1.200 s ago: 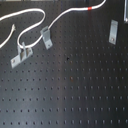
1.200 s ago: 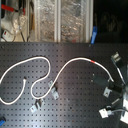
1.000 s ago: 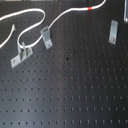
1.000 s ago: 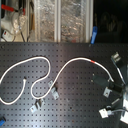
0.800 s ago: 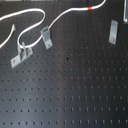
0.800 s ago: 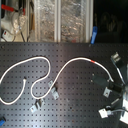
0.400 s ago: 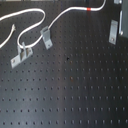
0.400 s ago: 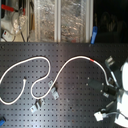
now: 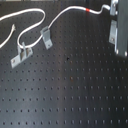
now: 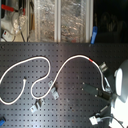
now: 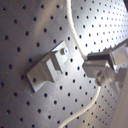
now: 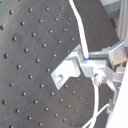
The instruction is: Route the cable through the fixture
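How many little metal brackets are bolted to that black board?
3 visible: two side by side on the first exterior view's left, one near the tool. More may be hidden.

Black perforated board (image 10: 75,110); behind it, cluttered shelving (image 10: 60,20) in dim light.

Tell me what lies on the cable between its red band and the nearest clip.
Only bare white cable over the board, from the red band to the clip, in the first exterior view.
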